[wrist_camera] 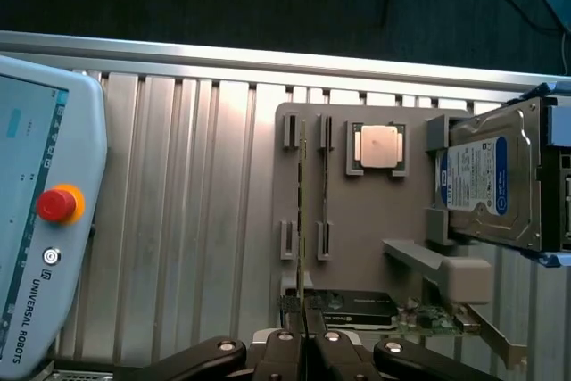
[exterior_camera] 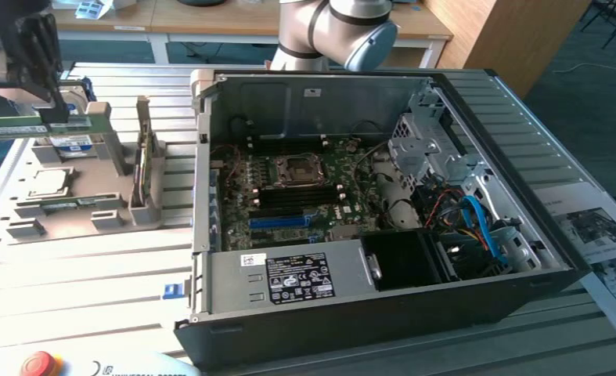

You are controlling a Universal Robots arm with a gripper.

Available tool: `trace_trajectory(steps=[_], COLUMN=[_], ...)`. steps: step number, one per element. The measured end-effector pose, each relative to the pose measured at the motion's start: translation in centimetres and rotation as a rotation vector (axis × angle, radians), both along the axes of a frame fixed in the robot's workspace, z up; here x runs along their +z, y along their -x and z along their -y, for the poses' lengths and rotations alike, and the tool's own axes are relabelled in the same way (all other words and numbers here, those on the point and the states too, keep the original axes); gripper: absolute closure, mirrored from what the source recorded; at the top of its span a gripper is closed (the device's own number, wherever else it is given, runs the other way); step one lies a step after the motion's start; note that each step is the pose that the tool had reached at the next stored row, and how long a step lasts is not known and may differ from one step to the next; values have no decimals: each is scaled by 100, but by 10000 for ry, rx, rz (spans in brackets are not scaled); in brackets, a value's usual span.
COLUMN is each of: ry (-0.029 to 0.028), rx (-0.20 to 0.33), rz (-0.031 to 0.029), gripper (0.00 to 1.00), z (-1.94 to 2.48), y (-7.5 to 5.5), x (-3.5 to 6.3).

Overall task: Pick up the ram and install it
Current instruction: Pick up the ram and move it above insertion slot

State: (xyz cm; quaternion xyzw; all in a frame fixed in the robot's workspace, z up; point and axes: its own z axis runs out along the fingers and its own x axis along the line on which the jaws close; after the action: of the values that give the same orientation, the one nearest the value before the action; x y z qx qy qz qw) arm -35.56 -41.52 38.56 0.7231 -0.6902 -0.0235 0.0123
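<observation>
Pick-and-install sequence, lifting stage. The gripper (exterior_camera: 48,116) is closed on the ram (exterior_camera: 10,128), pinching the green stick near its middle so that it hangs level and lengthwise in the air. In the wrist view the same ram (wrist_camera: 303,220) runs edge-on as a thin line out from between the fingers of the gripper (wrist_camera: 304,320). It is raised above the grey fixture tray (exterior_camera: 78,207), clear of its holders, at the exterior view's left. The tray carries a loose processor (wrist_camera: 377,147) and a hard drive (wrist_camera: 491,176), and a teach pendant (wrist_camera: 45,220) lies on the slatted table (wrist_camera: 196,220) beside it. The open computer case (exterior_camera: 391,317) stands at the exterior view's right, well apart from the held stick. Its motherboard (exterior_camera: 334,196) is exposed, with the CPU socket (exterior_camera: 292,168) in the middle and the black slots (exterior_camera: 292,200) just beside it; no green stick is visible in those slots. Judged from this arrangement, the pick-up is complete and the grip looks secure, whereas carrying the ram across to the case, lining it up and seating it in a slot is not yet done.
</observation>
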Motion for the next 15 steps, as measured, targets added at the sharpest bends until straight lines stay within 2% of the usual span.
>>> trace_trajectory(steps=[15], ry=[0], rx=[2], rz=[-94], gripper=[88], z=[10], y=[-435], x=[0])
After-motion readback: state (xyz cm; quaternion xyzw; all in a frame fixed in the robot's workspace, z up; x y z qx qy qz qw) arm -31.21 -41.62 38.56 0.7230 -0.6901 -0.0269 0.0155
